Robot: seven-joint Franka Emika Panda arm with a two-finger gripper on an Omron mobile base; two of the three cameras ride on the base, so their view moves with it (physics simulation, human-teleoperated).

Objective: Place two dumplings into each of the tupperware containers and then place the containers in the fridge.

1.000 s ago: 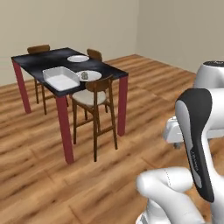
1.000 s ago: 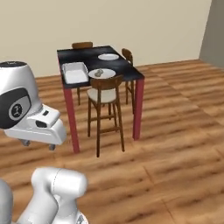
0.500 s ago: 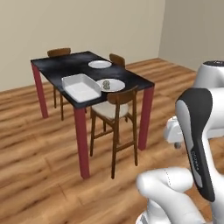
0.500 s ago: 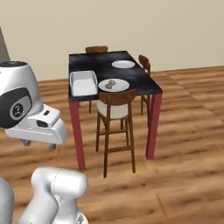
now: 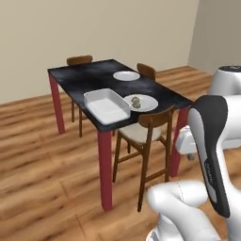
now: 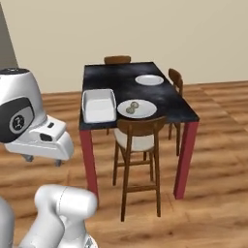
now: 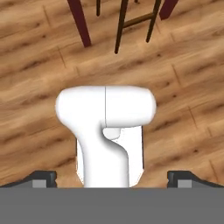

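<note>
From my remote seat, the claw (image 7: 112,177) hangs pointed at bare wood floor (image 7: 35,87), jaws spread wide and empty, the table legs (image 7: 78,22) and chair legs (image 7: 135,19) just beyond it along the line it looks. Everything I need sits well ahead of and below the claw. Farthest left on the dark table (image 6: 164,99) is the deep white tupperware container (image 6: 99,105), nothing in it that I can see; just right of it, almost touching, a round plate (image 6: 145,109) carries two dumplings (image 6: 132,107) side by side; farther off and to the right lies a second plate (image 6: 149,80), which looks bare. I cannot make out the pale blue container or the fridge from here. My worries — the wooden chair (image 6: 140,135) is tucked in directly between the claw and the dumpling plate, so a low reach could clip its backrest; the dumplings are small, round and likely to roll away from a careless pinch; and the container sits close to the table's near edge, where a nudge could tip it off.
</note>
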